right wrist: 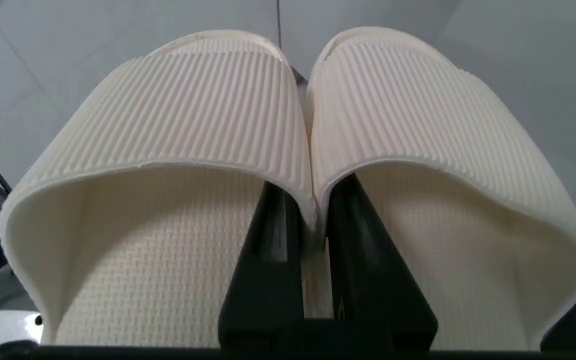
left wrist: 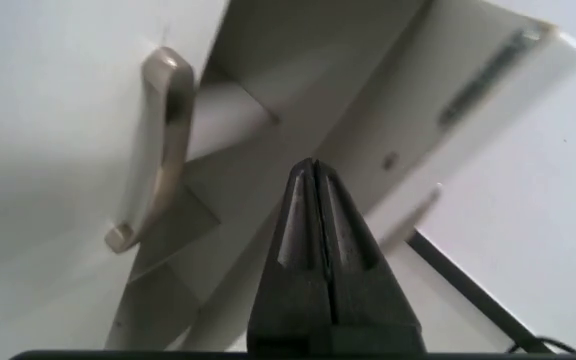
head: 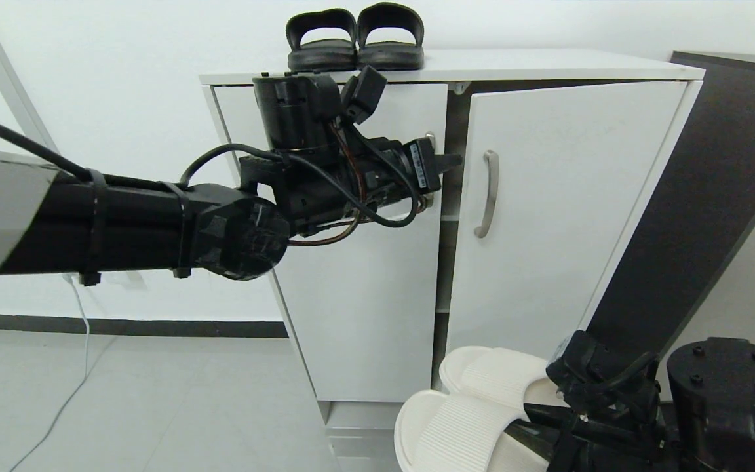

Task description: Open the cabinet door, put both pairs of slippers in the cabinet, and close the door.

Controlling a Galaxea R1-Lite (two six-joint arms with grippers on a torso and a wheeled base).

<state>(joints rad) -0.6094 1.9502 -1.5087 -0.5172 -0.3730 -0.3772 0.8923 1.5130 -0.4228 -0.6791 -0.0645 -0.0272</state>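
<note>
One slipper pair (head: pixel 355 39) sits atop the cabinet (head: pixel 548 65), the other pair (head: pixel 476 400) low before its right door (head: pixel 561 216)

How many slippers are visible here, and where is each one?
4. Two black slippers sit side by side on top of the cabinet; two cream slippers are held together by the right claw, low before it.

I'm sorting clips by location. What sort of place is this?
Likely a home entryway, or a mock-up of one: a white shoe cabinet against a plain wall, a tiled floor, black slippers on top, cream slippers in front.
</note>
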